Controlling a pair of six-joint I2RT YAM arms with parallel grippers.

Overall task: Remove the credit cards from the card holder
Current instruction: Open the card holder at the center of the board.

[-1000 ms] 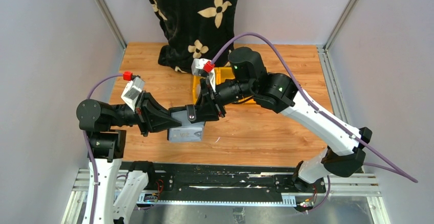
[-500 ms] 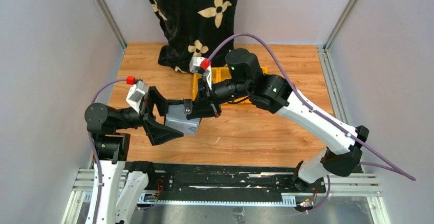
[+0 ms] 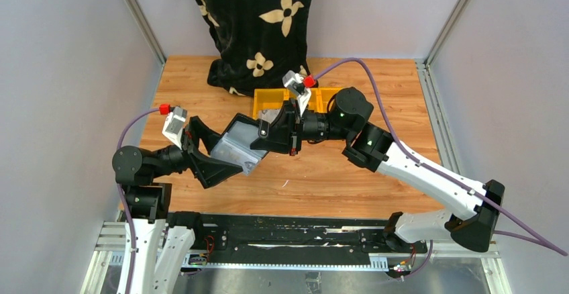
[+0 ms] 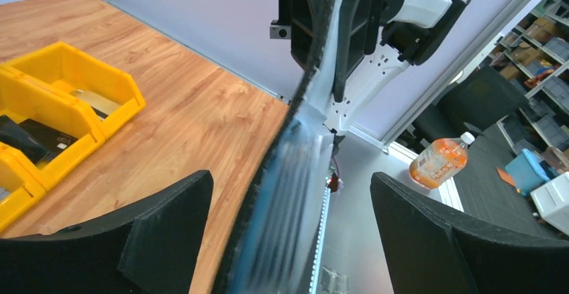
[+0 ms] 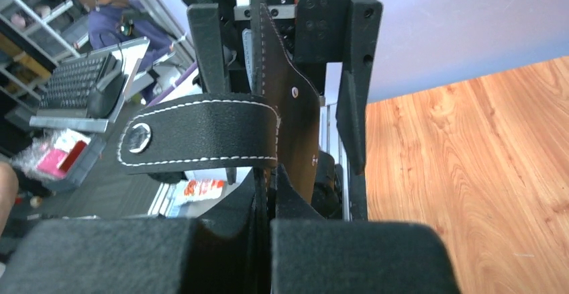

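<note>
My right gripper (image 3: 280,137) is shut on the black flap of the card holder (image 3: 239,148) and holds it off the table, tilted and open, its grey-blue inside facing up. In the right wrist view the gripper (image 5: 270,221) pinches the leather (image 5: 290,109), and the closing tab (image 5: 201,133) sticks out to the left. My left gripper (image 3: 227,154) is open around the holder's free end. From its wrist, the holder (image 4: 285,213) is a blurred edge between the wide fingers (image 4: 151,233), with a gap on each side. Whether credit cards sit in its slots I cannot tell.
Yellow bins (image 3: 268,97) stand behind the holder; the left wrist view shows these bins (image 4: 100,82) with a pale card (image 4: 88,99) in one and a dark slab (image 4: 37,136) in another. A black flower-print cloth (image 3: 258,25) hangs at the table's back edge.
The left gripper went from shut on the holder to wide open and drew back a little. The right arm turned the holder, tilting it.
</note>
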